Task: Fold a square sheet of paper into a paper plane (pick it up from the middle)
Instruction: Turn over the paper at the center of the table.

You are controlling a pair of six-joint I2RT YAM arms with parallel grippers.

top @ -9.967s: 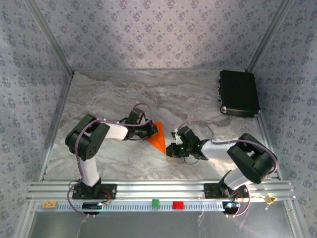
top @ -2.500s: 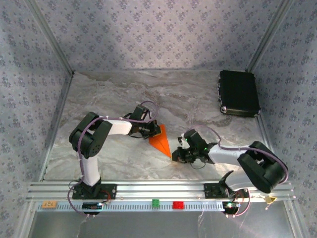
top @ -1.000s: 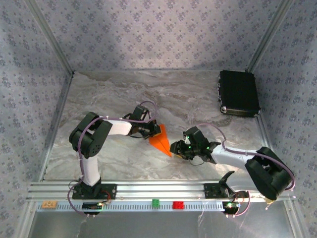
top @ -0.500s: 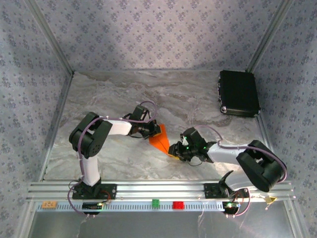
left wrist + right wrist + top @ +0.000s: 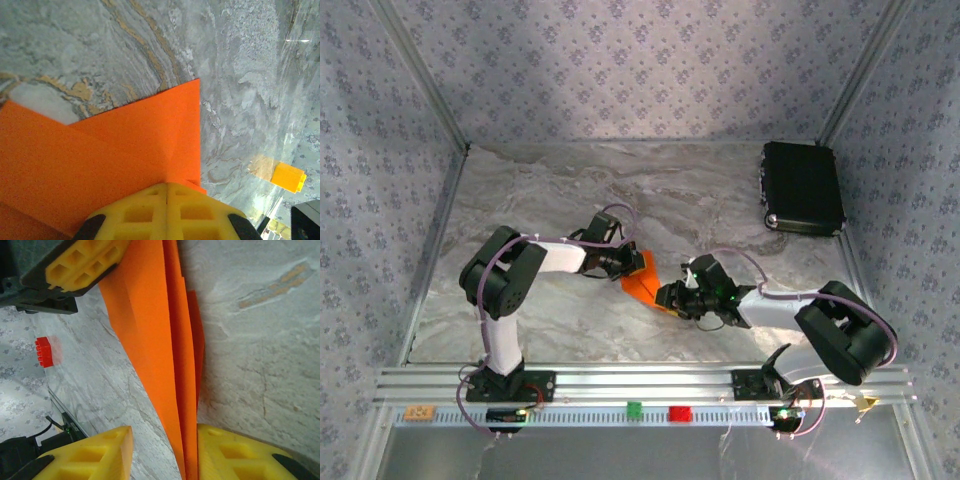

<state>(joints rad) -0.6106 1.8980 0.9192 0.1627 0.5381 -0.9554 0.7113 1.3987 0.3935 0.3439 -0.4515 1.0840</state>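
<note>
The square sheet of paper is folded into a slim, pointed orange dart, the paper plane (image 5: 642, 281) (image 5: 100, 160) (image 5: 150, 325). It rests mid-table with its point toward the right arm. My left gripper (image 5: 631, 263) (image 5: 166, 186) is shut on its wide end, where a crease runs into the seam between the yellow fingers (image 5: 80, 262). My right gripper (image 5: 666, 297) (image 5: 162, 432) is open and straddles the pointed end. The paper's layers stand on edge between the jaws, against the right-hand finger (image 5: 235, 450) and apart from the left-hand one.
A black box (image 5: 803, 187) lies at the back right. On the near aluminium rail (image 5: 580, 380) sit a yellow-orange block (image 5: 418, 412) (image 5: 288, 177), a green block (image 5: 634, 408) and a red block (image 5: 679, 413) (image 5: 45, 351). Patterned walls enclose the marble table (image 5: 550, 190).
Over the last second my right gripper has risen a little and opened, and now straddles the plane's pointed end. The left gripper and the wide end have stayed put.
</note>
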